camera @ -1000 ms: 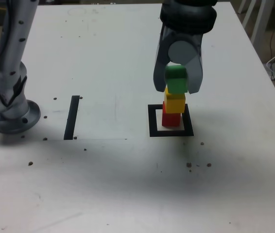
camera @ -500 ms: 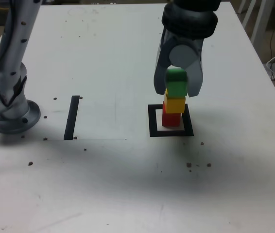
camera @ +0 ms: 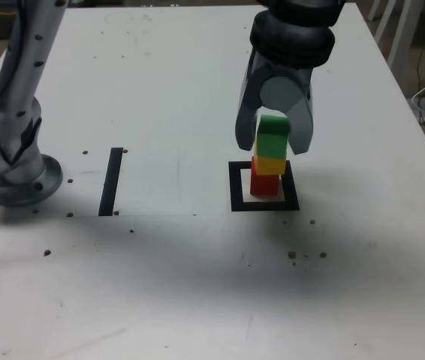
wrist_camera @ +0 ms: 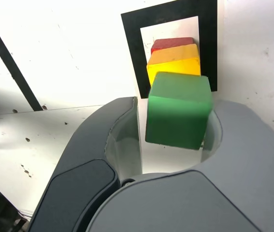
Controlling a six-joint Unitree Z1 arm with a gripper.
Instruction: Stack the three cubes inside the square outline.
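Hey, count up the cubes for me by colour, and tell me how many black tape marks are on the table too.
Red cube: 1
Yellow cube: 1
Green cube: 1
Black tape square outline: 1
Straight black tape strip: 1
Total: 5 things, 3 cubes and 2 tape marks.

My arm (camera: 21, 90) is silver-grey metal dotted with small dark screws, rising from a round flanged base (camera: 25, 184). My gripper (camera: 274, 131) has smooth blue-grey curved jaws under a black ribbed wrist collar (camera: 293, 34).

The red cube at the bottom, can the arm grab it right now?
Probably not: the red cube sits under the yellow cube and green cube, and the end effector is up around the green one.
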